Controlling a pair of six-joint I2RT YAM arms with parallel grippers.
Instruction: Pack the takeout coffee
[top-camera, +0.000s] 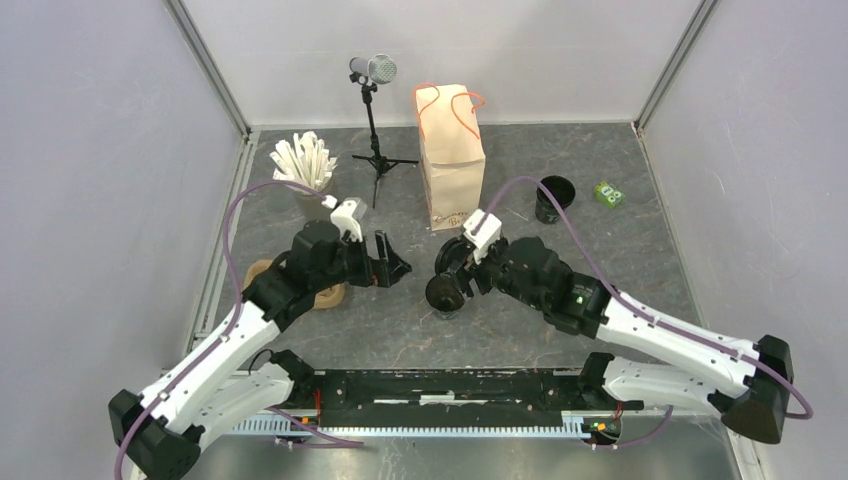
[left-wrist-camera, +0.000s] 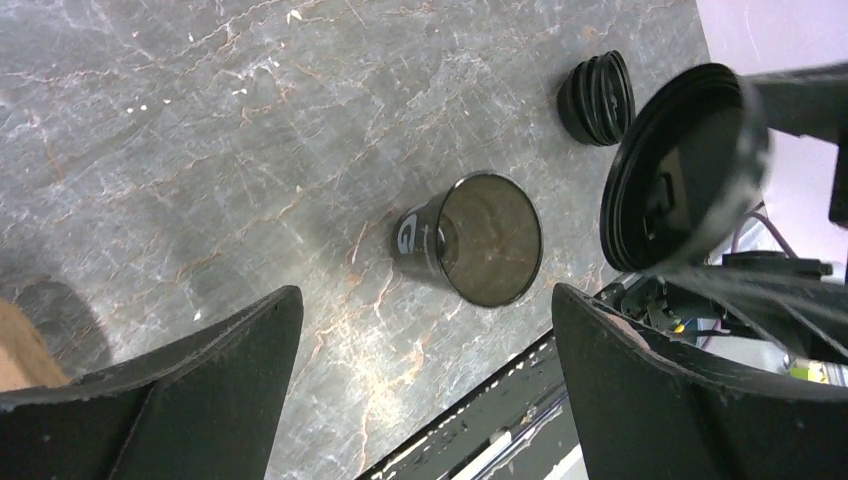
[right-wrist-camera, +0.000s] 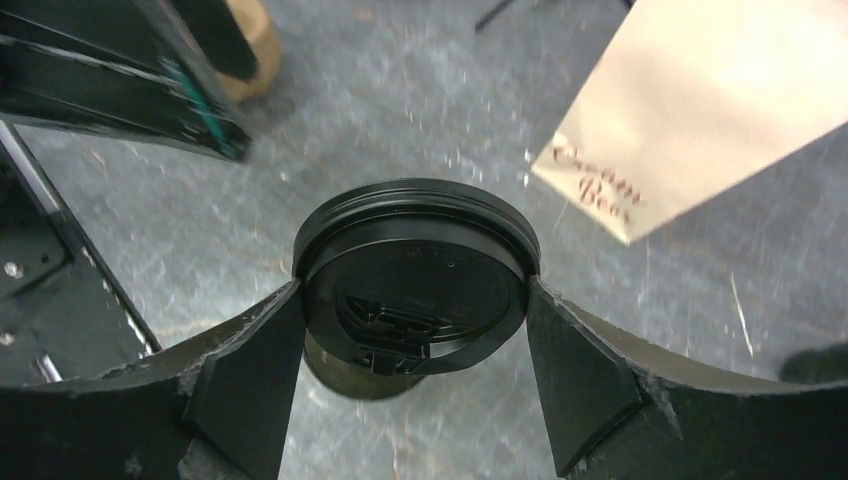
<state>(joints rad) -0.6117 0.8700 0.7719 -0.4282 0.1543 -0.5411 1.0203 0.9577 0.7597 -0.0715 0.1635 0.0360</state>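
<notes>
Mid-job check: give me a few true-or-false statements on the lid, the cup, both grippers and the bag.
1. The right gripper grips the black lid by its rim. True.
2. The lid sits pressed onto the black cup. False: the cup is open and the lid is held apart from it.
3. The left gripper is shut on the cup. False: its jaws are wide open and hold nothing.
4. The brown paper bag stands upright. True.
</notes>
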